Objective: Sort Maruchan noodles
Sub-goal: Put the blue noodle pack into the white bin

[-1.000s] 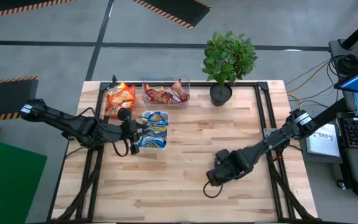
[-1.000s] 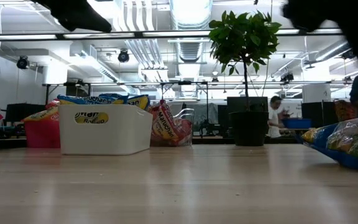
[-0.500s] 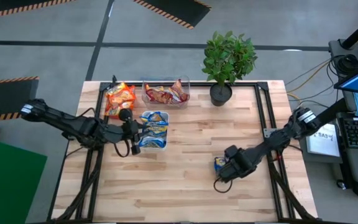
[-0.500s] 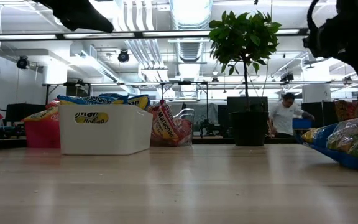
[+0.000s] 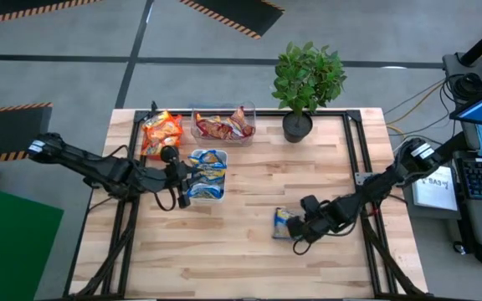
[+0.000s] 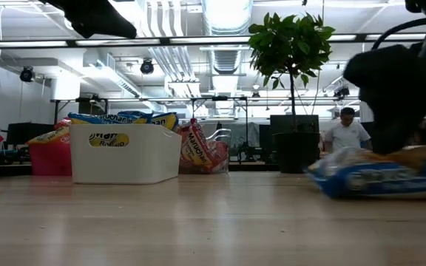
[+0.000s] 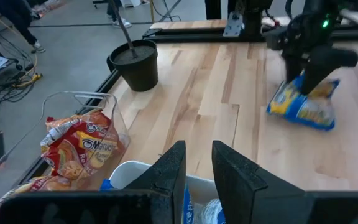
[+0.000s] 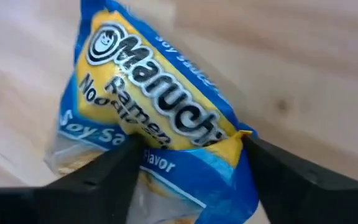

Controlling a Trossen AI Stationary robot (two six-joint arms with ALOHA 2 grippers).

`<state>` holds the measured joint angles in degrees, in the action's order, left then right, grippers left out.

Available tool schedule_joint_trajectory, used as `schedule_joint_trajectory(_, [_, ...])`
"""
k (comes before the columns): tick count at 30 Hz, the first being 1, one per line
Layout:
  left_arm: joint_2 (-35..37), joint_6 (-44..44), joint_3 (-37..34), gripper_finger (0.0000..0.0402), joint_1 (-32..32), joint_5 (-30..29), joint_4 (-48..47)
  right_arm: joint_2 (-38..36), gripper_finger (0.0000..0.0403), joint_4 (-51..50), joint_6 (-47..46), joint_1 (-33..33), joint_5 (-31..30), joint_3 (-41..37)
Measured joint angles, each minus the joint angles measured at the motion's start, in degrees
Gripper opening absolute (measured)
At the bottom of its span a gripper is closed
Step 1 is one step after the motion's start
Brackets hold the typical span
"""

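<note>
A blue-and-yellow Maruchan packet [image 5: 283, 222] lies flat on the wooden table, right of its middle, also seen in the low view [image 6: 379, 177] and the left wrist view [image 7: 303, 102]. My right gripper [image 5: 296, 227] stands open at the packet's right end, one finger on each side of it [image 8: 190, 152]. My left gripper [image 5: 184, 180] hovers over the left rim of a white tray [image 5: 192, 199] of blue-and-yellow packets [image 5: 207, 171]. A narrow gap shows between its fingers [image 7: 199, 163], with nothing in it. My right gripper has its fingers [image 8: 104, 177] on either side of the packet's clear-and-blue end [image 8: 166, 171], slanting down from the table's right. The packet lies flat on the table. I cannot tell whether the fingers touch it.
At the back left, a red tray [image 5: 145, 150] holds orange packets [image 5: 161, 132] and a clear tray [image 5: 196, 132] holds red-brown packets [image 5: 223, 125]. A potted plant [image 5: 306, 84] stands at the far edge. People show in the room behind [image 6: 344, 133]. Bare wood lies at the middle and near edge.
My right gripper has come down close to the table, at the right end of the blue-and-yellow packet. The packet, tilted with one end raised before, now lies flat on the table, a little farther to the left.
</note>
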<state>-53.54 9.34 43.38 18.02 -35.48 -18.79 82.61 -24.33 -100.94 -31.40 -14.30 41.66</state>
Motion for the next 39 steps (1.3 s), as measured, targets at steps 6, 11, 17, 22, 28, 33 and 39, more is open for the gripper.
schedule_joint_trajectory(6, [-0.07,1.89,0.0,0.0061,0.0,0.0,0.83,0.0,0.0129,3.82,0.15,0.02,-10.07,-1.06])
schedule_joint_trajectory(11, [-0.07,1.72,0.0,0.0061,0.0,-0.08,2.46,-0.23,0.0021,6.32,6.47,0.26,-17.51,0.01])
schedule_joint_trajectory(17, [-0.07,0.38,0.0,0.0061,0.0,-0.11,5.35,-1.1,0.0009,11.11,15.92,1.71,-24.12,0.86])
schedule_joint_trajectory(22, [0.44,-1.42,-0.02,0.0061,0.0,-0.1,6.08,-2.06,0.0009,23.09,27.64,4.12,-26.48,0.93])
schedule_joint_trajectory(28, [3.57,-9.84,0.0,0.0061,0.0,-0.13,8.66,-2.55,0.0008,42.58,43.98,10.66,-22.71,0.93])
schedule_joint_trajectory(33, [7.83,-10.57,0.0,0.0061,0.0,-0.29,4.5,-2.05,0.0008,59.11,55.18,17.82,-13.28,1.27])
schedule_joint_trajectory(39, [12.95,-13.36,-0.43,0.0061,-0.07,-6.19,0.18,0.77,0.0008,60.84,63.08,27.26,-11.8,5.12])
